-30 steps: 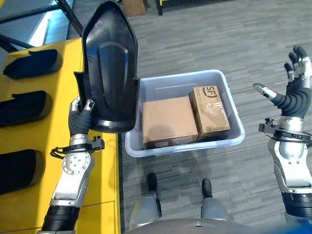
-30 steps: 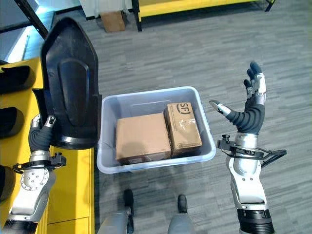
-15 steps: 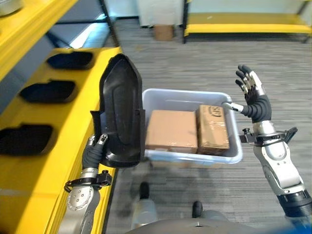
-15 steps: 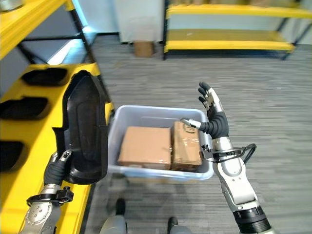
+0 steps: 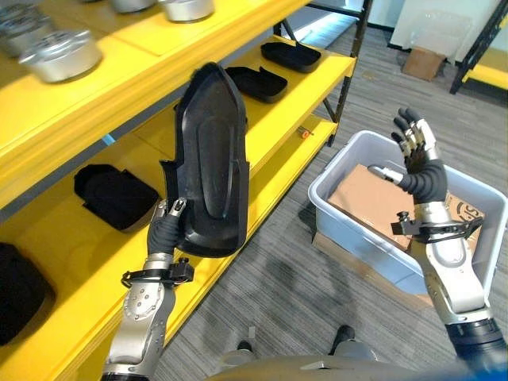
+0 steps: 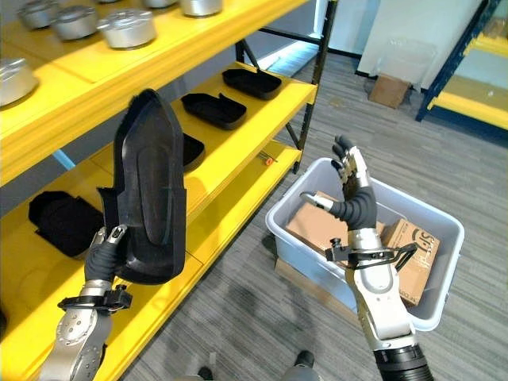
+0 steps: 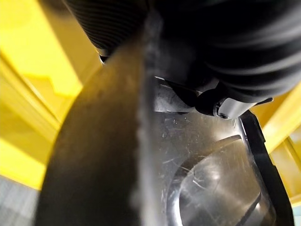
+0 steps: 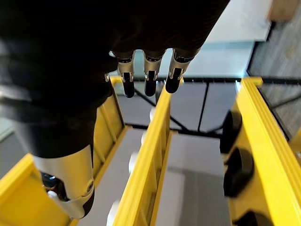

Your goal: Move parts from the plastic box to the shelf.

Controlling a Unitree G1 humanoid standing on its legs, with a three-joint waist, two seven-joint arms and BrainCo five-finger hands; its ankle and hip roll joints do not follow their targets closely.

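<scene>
yellow shelf — dark parts, grey floor

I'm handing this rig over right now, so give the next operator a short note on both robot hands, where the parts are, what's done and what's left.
Left robot hand: shut on the lower end of a large black part, held upright above the yellow shelf's front edge.
Right robot hand: open, empty, raised over the plastic box.
Done: several black parts already lie on the lower shelf.
Plastic box: sits on a cardboard box, with cardboard boxes inside.
Left: set the held part down on the shelf, in a free spot among the others.
</scene>
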